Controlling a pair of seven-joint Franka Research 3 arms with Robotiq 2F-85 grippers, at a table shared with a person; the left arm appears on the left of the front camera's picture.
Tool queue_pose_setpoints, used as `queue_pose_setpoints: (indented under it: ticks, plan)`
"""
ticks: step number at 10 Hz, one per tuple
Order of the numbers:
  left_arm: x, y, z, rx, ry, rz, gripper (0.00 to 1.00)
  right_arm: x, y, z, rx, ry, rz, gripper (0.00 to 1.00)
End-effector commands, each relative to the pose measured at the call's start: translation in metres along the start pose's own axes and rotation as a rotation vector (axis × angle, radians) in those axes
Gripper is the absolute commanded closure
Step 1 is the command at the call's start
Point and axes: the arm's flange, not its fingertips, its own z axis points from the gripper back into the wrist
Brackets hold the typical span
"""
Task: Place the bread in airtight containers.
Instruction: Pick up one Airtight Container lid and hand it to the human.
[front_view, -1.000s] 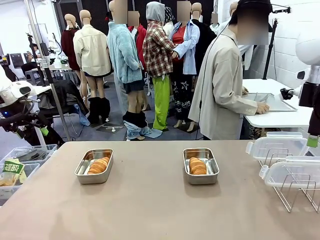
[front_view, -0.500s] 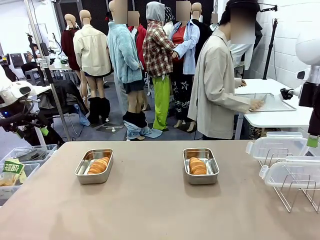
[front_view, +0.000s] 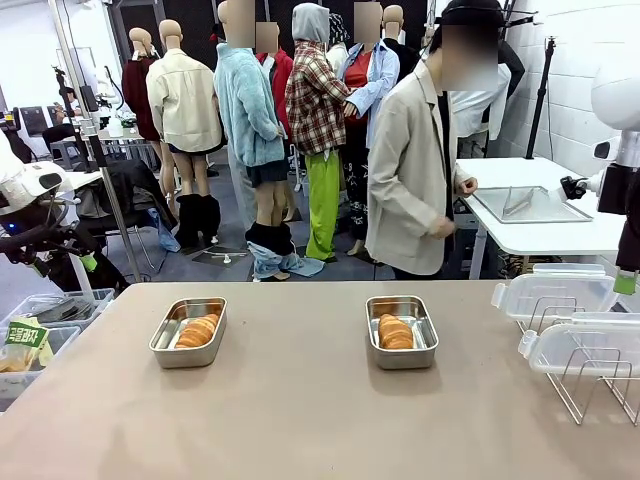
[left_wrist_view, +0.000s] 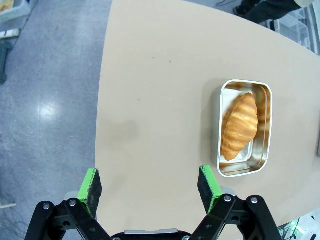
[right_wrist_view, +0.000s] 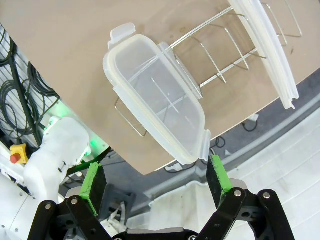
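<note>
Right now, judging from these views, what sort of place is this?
Probably a robot lab or test workshop, not a home kitchen: a plain tan table used as a bench, bundled cables below its edge, and a red emergency-stop button nearby.

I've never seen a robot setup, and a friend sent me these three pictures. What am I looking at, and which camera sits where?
It is a two-armed robot at a tan table. The wide picture comes from a fixed camera between the arms, looking across at a person beyond. The other two come from cameras on the wrists, looking along each gripper's fingers. On the table, a bread roll lies in the left tin and a second roll in the right tin, both uncovered. At the right, a clear lid and a second lid rest on a wire rack. The left gripper is open and empty near the left tin; the right gripper is open and empty over one lid.
</note>
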Motion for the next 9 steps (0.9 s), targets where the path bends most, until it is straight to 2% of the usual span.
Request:
queue_pose_setpoints:
  ticks: [1,9]
  plan:
    - [-0.0014,-0.0001,0.0007,0.011,-0.008,0.002,0.00,0.0015,0.0018,0.0027,0.006,0.009,-0.009,0.00]
    - [-0.0014,-0.0001,0.0007,0.011,-0.008,0.002,0.00,0.0015,0.0018,0.0027,0.006,0.009,-0.009,0.00]
